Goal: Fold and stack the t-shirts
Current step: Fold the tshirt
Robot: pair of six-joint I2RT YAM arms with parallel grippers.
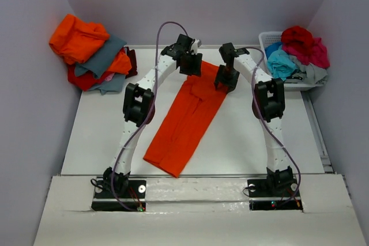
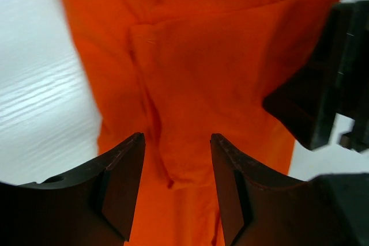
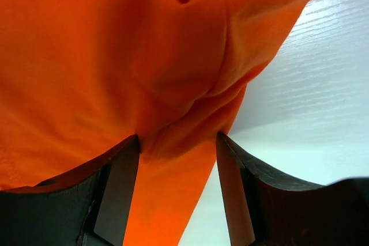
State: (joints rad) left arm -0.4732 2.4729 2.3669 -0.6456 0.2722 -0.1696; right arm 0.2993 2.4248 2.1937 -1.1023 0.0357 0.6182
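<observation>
The orange t-shirt [image 1: 185, 124] lies on the tabletop [image 1: 259, 136] as a long narrow strip, already folded lengthwise, running slantwise from near the arm bases up to the far middle; both arms reach to its far end. The left gripper [image 2: 177, 142] hangs just over the cloth with its jaws apart and nothing pinched; a soft ridge of fabric sits below the gap. The right gripper [image 3: 177, 142] stands open too, low over the strip's right edge where the cloth bunches up toward it; neither one holds the shirt.

From where I stand this looks like the start of the crosswise fold: take the far end and bring it down toward the near hem. To do it well, each gripper should close on its own corner of that end and catch every layer, not only the top one; the loose ridge under the left one may slip out otherwise. The lift should be level and together, low enough that the strip does not twist; the end laid square on the lower half, not askew.

The heap of shirts [image 1: 92, 56] at the far left looks like the stack to join; more shirts [image 1: 297, 50] wait in the white basket [image 1: 266, 40] at the far right.
</observation>
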